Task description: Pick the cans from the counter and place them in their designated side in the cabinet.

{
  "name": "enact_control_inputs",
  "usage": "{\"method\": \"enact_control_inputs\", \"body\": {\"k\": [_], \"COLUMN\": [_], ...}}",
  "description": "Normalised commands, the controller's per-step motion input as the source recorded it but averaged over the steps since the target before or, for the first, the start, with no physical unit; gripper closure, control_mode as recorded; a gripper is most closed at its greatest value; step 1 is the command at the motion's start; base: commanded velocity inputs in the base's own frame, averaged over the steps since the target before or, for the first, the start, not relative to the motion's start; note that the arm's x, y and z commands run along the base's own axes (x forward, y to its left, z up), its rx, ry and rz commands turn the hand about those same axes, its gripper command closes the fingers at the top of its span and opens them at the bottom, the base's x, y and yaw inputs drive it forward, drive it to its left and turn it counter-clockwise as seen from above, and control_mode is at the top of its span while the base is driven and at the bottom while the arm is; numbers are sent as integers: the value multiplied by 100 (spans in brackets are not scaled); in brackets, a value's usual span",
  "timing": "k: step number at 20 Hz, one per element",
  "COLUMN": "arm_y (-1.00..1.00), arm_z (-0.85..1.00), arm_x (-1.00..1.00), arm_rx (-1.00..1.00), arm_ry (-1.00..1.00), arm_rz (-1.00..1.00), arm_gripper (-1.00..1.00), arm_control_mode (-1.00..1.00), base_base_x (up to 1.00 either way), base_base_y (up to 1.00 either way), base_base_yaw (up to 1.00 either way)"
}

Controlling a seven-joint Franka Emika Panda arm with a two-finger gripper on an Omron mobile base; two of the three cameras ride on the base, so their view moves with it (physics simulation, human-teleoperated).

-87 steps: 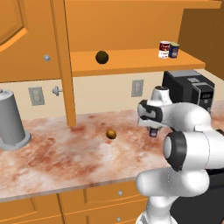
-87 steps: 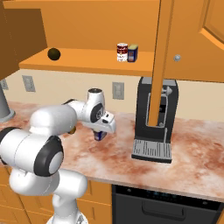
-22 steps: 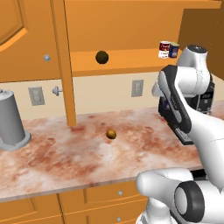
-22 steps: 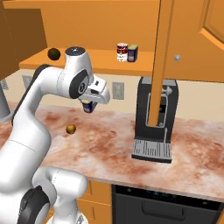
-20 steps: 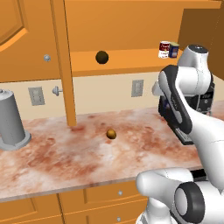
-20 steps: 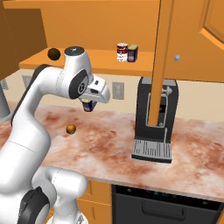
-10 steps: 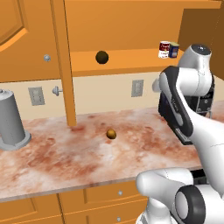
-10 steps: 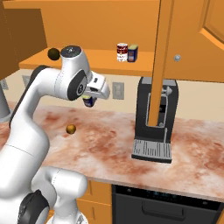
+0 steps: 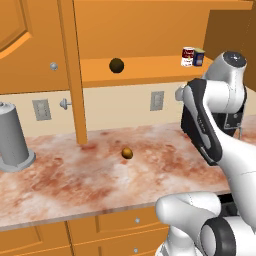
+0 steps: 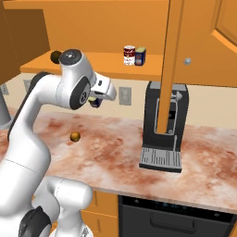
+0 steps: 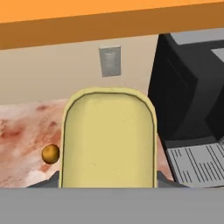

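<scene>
above the counter (image 10: 115,148), between the small brown ball (image 10: 74,136) and the black coffee machine (image 10: 164,129), we see the gripper (image 10: 95,101) clamped on a dark blue can (image 10: 94,102) whose yellowish top (image 11: 108,140) sits close before the hand view, held well clear of the stone. up on the cabinet (image 9: 150,70) shelf stand the other two cans – the red-and-white can (image 10: 129,55) touching or just beside a blue one (image 10: 140,56) – with a dark ball (image 9: 116,65) further left. an upright door edge (image 10: 169,65) stands before the coffee machine, a grey metal cylinder (image 9: 12,137) at the counter's far left.
</scene>
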Motion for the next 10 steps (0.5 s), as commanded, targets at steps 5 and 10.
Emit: {"method": "enact_control_inputs", "body": {"k": [5,10], "arm_y": [0,0], "arm_z": [10,15], "arm_x": [14,10], "arm_rx": [-1,-2], "arm_ry": [-10,-11], "arm_rz": [0,0], "arm_gripper": [100,100], "arm_control_mode": [-100,-100], "base_base_x": [0,0], "base_base_y": [0,0], "base_base_yaw": [0,0]}}
